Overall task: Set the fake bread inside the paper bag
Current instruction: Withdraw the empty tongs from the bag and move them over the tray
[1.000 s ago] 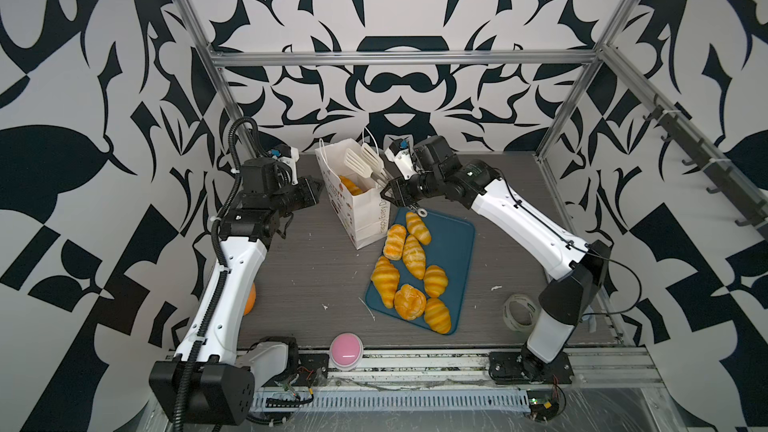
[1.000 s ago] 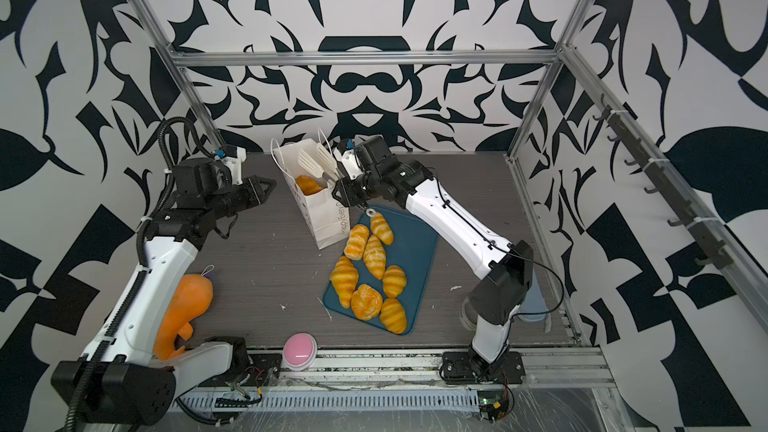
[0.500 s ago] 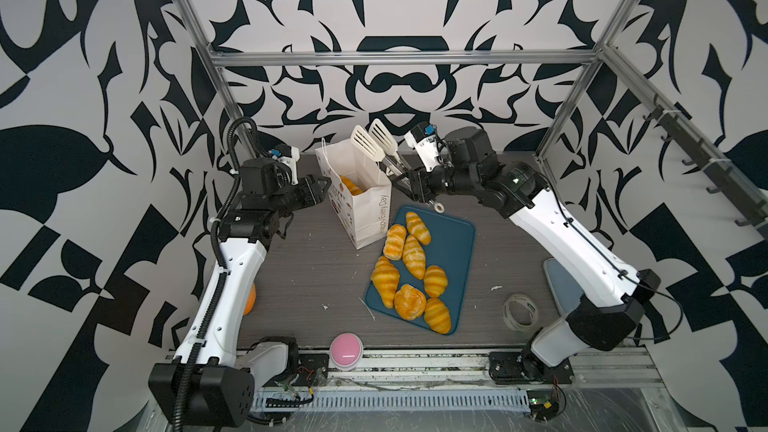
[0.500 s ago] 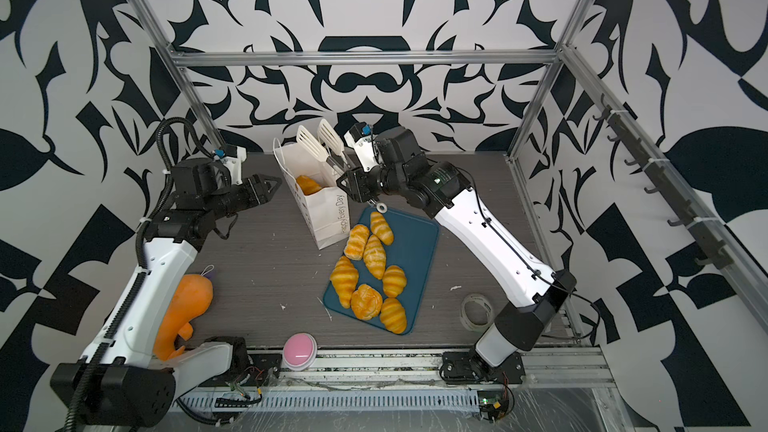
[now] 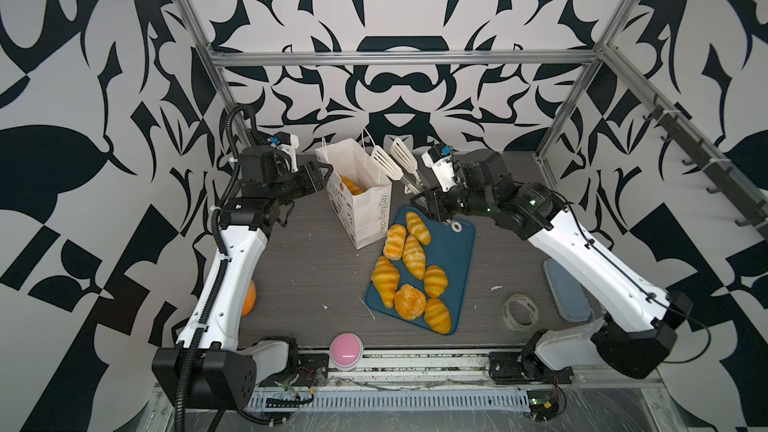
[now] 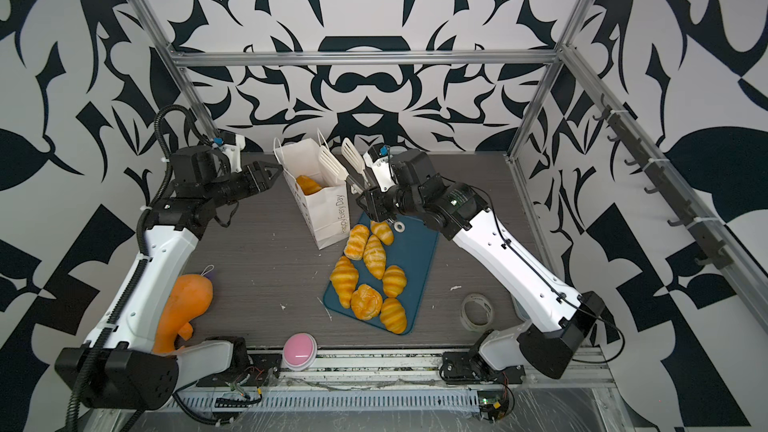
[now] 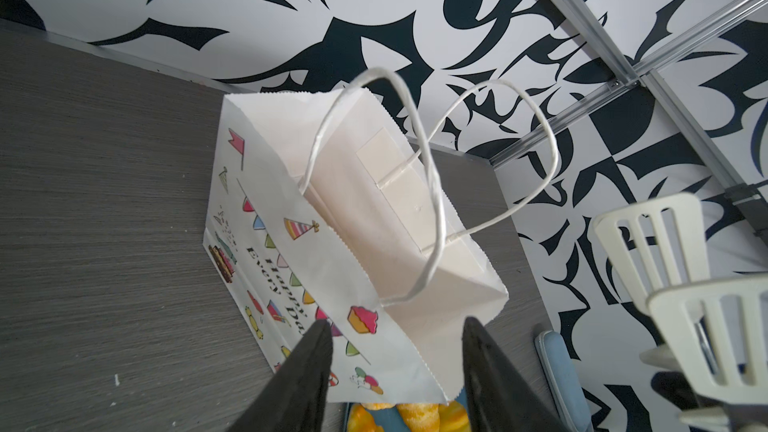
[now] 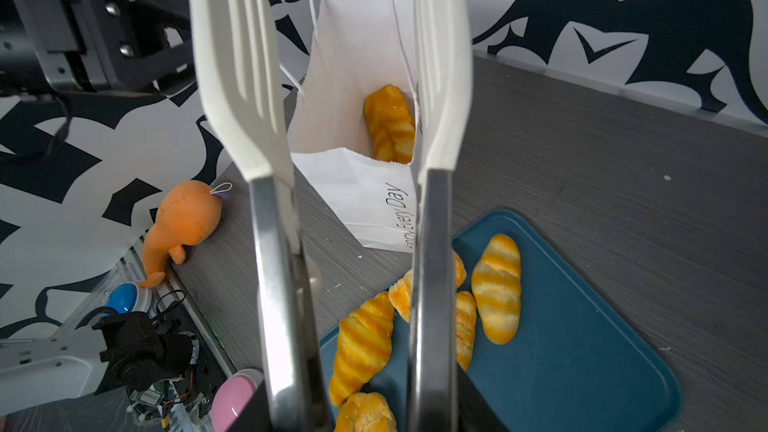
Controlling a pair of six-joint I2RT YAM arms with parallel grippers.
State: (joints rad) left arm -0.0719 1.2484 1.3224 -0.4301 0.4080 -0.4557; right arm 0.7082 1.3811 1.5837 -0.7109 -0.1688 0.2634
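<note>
While one braided loaf [image 8: 390,124] lies down inside the paper bag [image 5: 365,209], upright on the desk [image 5: 316,259], the right gripper [image 5: 432,201] clamps the handles of the white tongs [image 5: 395,160], blades apart and empty just beside the bag's mouth, free for another pick, I'd say. Over at the rim the left gripper [image 5: 325,171] hovers with jaws spread, likely placed to steady the paper. Seven more fake bread [image 5: 413,253] pieces wait on the blue board [image 5: 457,251] alongside.

The grey counter [image 5: 316,268] carries the paper bag [image 5: 368,209] at eleven o'clock, a blue board [image 5: 455,251] near centre, a tape roll [image 5: 509,315] at four, and an orange toy [image 6: 185,305] at eight.
</note>
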